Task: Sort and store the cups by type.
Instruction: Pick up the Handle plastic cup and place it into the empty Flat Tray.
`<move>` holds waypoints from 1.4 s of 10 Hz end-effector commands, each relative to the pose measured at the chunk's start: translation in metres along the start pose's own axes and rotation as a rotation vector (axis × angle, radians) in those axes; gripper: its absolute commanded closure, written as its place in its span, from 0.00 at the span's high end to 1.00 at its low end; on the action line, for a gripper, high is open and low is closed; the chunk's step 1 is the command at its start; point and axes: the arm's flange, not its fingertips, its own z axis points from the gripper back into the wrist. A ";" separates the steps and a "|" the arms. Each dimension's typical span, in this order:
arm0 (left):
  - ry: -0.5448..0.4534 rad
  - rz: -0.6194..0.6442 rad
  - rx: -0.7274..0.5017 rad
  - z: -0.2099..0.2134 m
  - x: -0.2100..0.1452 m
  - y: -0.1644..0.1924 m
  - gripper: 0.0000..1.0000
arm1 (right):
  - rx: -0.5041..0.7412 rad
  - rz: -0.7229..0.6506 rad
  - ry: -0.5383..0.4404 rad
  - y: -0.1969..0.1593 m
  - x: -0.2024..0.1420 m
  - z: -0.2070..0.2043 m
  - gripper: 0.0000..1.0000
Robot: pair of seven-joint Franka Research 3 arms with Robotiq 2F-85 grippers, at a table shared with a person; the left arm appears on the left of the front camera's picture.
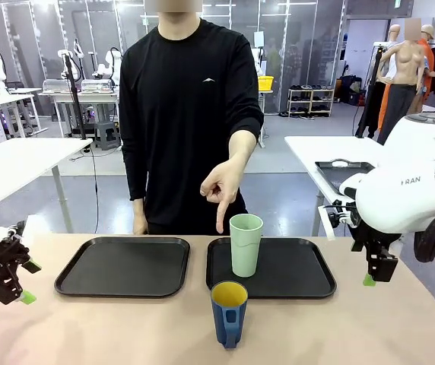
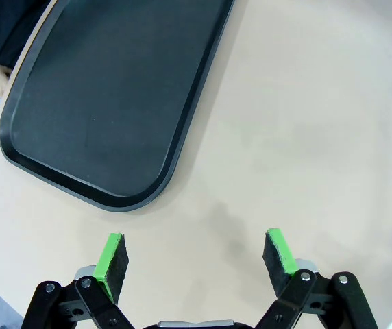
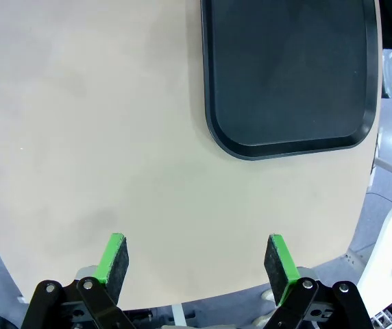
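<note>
On the right tray (image 1: 297, 268): mint-green tumbler (image 1: 246, 245) stands upright near its left edge.
Blue mug (image 1: 228, 313): upright on the table (image 1: 354, 327), just in front of the trays, handle toward the robot.
Person's hand (image 1: 221, 190): index finger points down beside the tumbler's rim.
Left gripper (image 2: 196, 250): spread wide, holding nothing, near the left tray (image 2: 100, 103).
Right gripper (image 3: 197, 250): spread wide, holding nothing, above bare tabletop.

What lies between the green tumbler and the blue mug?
In the front view, only the floor and front rim of the right tray lie between the tumbler and the mug.
</note>
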 end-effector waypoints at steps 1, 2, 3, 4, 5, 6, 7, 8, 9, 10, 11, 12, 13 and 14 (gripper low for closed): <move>0.018 0.003 0.010 -0.002 0.000 0.000 1.00 | 0.070 0.080 -0.042 0.000 0.014 -0.014 1.00; 0.018 0.003 0.010 -0.002 0.000 0.000 1.00 | 0.100 0.133 -0.074 0.002 0.025 -0.028 1.00; 0.018 0.003 0.010 -0.002 0.000 0.000 1.00 | 0.104 0.156 -0.129 0.006 0.035 -0.041 1.00; 0.018 0.003 0.010 -0.002 0.000 0.000 1.00 | 0.110 0.177 -0.199 0.010 0.041 -0.048 1.00; 0.018 0.003 0.010 -0.002 0.000 0.000 1.00 | 0.115 0.202 -0.333 0.016 0.047 -0.060 1.00; 0.018 0.003 0.010 -0.002 0.000 0.000 1.00 | 0.119 0.209 -0.397 0.019 0.050 -0.070 1.00; 0.018 0.003 0.010 -0.002 0.000 0.000 1.00 | 0.120 0.236 -0.523 0.022 0.052 -0.080 1.00; 0.018 0.003 0.010 -0.002 0.000 0.000 1.00 | 0.112 0.241 -0.652 0.025 0.054 -0.089 1.00; 0.018 0.003 0.010 -0.002 0.000 0.000 1.00 | 0.104 0.275 -0.774 0.030 0.056 -0.098 1.00; 0.018 0.003 0.010 -0.002 0.000 0.000 1.00 | 0.093 0.279 -0.882 0.033 0.059 -0.104 1.00; 0.018 0.003 0.010 -0.002 0.000 0.000 1.00 | 0.080 0.275 -0.993 0.035 0.061 -0.111 1.00; 0.018 0.003 0.010 -0.002 0.000 0.000 1.00 | 0.085 0.266 -1.056 0.036 0.062 -0.118 1.00; 0.018 0.003 0.010 -0.002 0.000 0.000 1.00 | 0.107 0.257 -1.088 0.035 0.062 -0.126 1.00; 0.018 0.003 0.010 -0.002 0.000 0.000 1.00 | 0.131 0.259 -1.145 0.035 0.062 -0.132 1.00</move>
